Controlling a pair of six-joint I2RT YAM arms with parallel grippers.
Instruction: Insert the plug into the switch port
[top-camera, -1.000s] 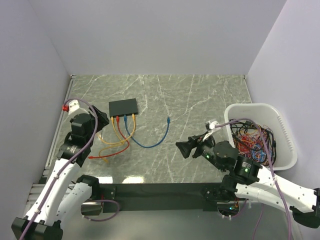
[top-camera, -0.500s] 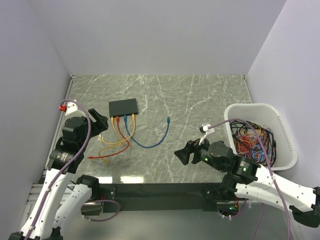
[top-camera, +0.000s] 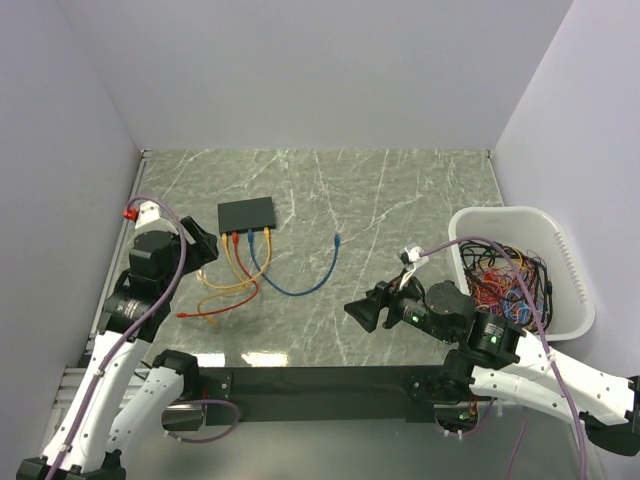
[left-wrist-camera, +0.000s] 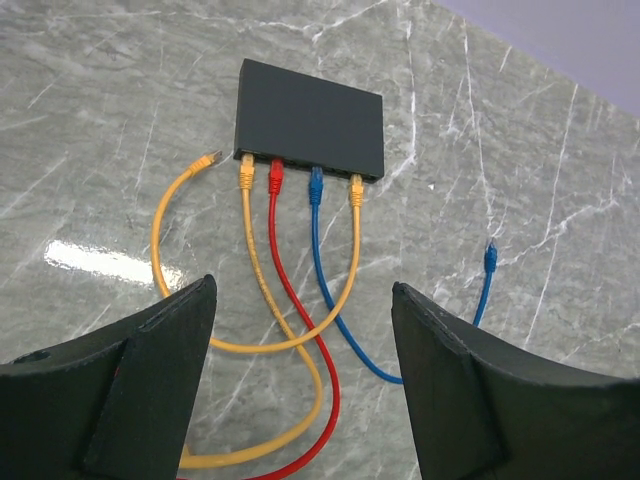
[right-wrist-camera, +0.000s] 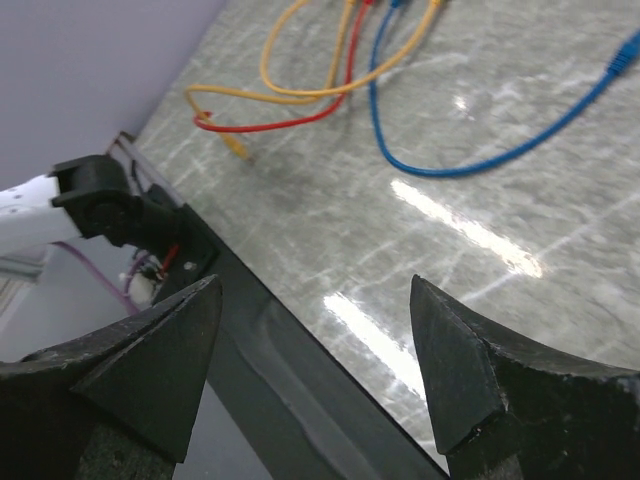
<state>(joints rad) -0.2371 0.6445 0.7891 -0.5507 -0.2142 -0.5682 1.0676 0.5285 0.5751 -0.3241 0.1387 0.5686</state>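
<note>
We see the flat matte-black rectangular switch (top-camera: 246, 213) lying on the grey-green marbled counter (top-camera: 420, 200), in its far left part, with its row of ports facing the arms. From the left wrist, four plugs sit in that row: a yellow plug (left-wrist-camera: 246, 176), a red plug (left-wrist-camera: 276, 176), a blue plug (left-wrist-camera: 316, 181) and a second yellow plug (left-wrist-camera: 356, 189). A loose yellow plug (left-wrist-camera: 207, 158) lies on the stone just beside the switch's left front corner, in no port. The blue cable (top-camera: 295, 288) loops toward the near edge and then out to the right, and its loose blue plug (top-camera: 338, 240) rests on the counter well apart from the switch. The red cable (top-camera: 225, 305) and the yellow cables (top-camera: 228, 285) curl together in front of the switch.

The left end effector (top-camera: 200, 245) hangs just to the near left of the switch, above the curled cables. Its fingers are spread wide and grasp nothing. The right end effector (top-camera: 362, 310) hovers over the near middle of the counter, to the right of the blue loop. It is also released and empty, and its own camera shows stone and the dark near edge between its fingers.

At the far right, a white plastic tub (top-camera: 570, 262) holds a tangle of coloured cables (top-camera: 505, 285).
</note>
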